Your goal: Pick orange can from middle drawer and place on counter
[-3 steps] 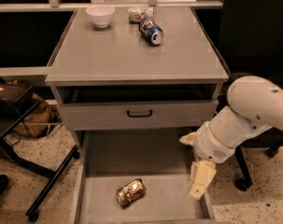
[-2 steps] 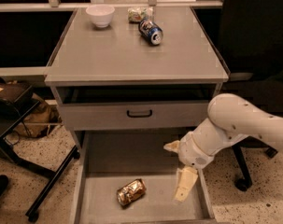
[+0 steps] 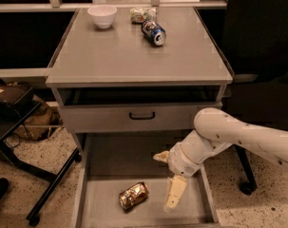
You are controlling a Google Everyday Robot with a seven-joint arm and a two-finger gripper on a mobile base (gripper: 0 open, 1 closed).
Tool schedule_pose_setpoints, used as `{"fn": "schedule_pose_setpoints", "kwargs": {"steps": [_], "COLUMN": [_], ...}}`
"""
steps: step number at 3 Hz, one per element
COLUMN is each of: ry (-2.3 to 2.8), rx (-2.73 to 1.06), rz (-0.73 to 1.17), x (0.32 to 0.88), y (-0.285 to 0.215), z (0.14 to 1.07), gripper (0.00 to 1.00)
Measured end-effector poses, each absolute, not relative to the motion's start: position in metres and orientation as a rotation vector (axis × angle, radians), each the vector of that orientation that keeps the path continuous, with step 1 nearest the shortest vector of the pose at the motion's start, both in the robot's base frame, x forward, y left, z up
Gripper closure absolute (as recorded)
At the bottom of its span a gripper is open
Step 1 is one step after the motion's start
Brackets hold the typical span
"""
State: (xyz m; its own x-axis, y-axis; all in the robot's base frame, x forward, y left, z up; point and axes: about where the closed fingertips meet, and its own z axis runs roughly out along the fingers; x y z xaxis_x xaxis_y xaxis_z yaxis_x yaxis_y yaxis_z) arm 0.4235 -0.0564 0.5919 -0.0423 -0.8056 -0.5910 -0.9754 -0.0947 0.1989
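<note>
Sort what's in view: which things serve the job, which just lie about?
Job: orange can, lying in middle drawer; counter; claw, open, over the drawer beside the can.
Lying about: white bowl, blue can, snack packet.

Orange can w/ brown-white mottling — cream gripper beside it over grey drawer.

Arm: white, smooth rounded tubular shell, thick, at right of frame.
Markings: a few small dark dots along the shell.
Wrist: white collar with a thin grey seam.
Gripper: lower centre-right of frame; 2 pale cream fingers, flat, tapered, spread apart.
</note>
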Motion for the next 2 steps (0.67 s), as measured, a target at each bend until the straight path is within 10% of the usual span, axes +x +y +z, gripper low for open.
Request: {"fn": "schedule_pose_setpoints", "kwargs": {"steps": [2], "ry": [1.854], "rx": [-1.973], "rz": [0.805], "x": [0.433], "y": [-0.035], "z": [0.537], "gripper": [0.0]}}
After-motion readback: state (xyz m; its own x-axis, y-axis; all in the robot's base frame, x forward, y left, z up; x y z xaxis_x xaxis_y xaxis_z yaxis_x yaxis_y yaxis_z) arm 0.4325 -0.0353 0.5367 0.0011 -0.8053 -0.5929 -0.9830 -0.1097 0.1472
